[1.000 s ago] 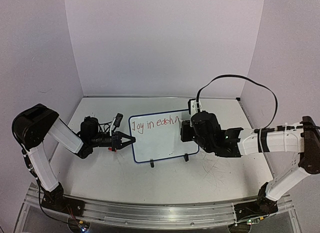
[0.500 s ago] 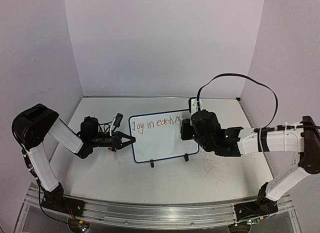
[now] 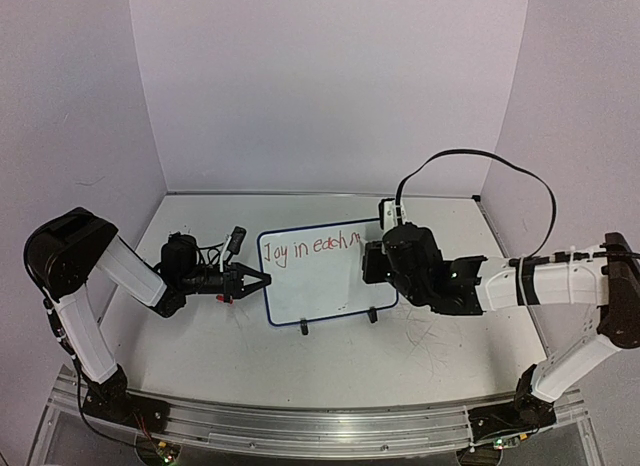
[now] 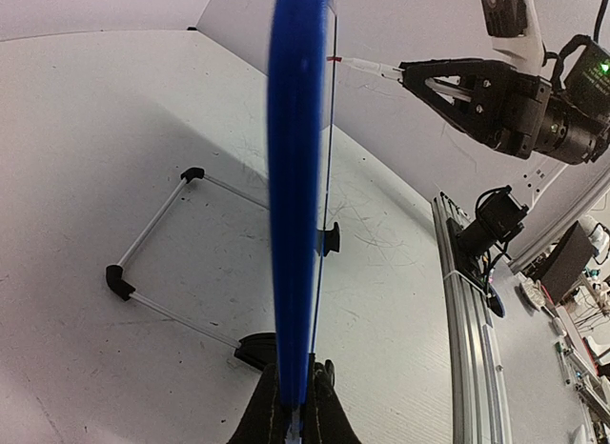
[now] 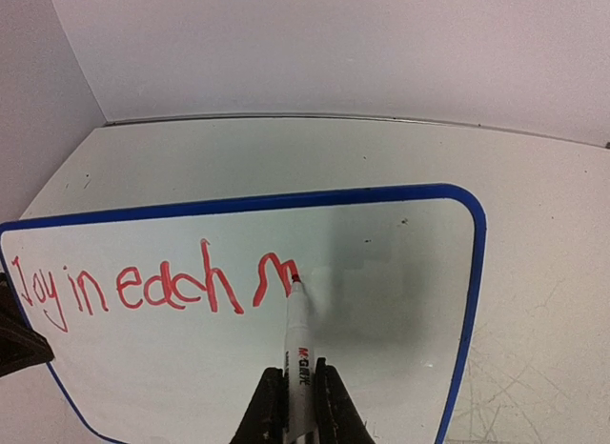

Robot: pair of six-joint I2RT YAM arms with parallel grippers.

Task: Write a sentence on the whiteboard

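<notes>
The whiteboard stands upright on the table, blue-rimmed. My left gripper is shut on its left edge, and the left wrist view shows that rim edge-on between the jaws of the left gripper. The sentence in red reads "Joy in each" with part of an "m" after it. In my right gripper, shut, is a white marker. Its red tip touches the board at the end of the last stroke. From above, the right gripper is at the board's upper right, mostly hidden by its wrist.
Two black feet and a wire stand behind the board hold it up. A black cable loops above the right arm. Walls close the table at the back and sides. The metal rail runs along the near edge.
The marker has added another red stroke after "each", and the right gripper has shifted slightly right along the board. The left arm and the board have stayed still.
</notes>
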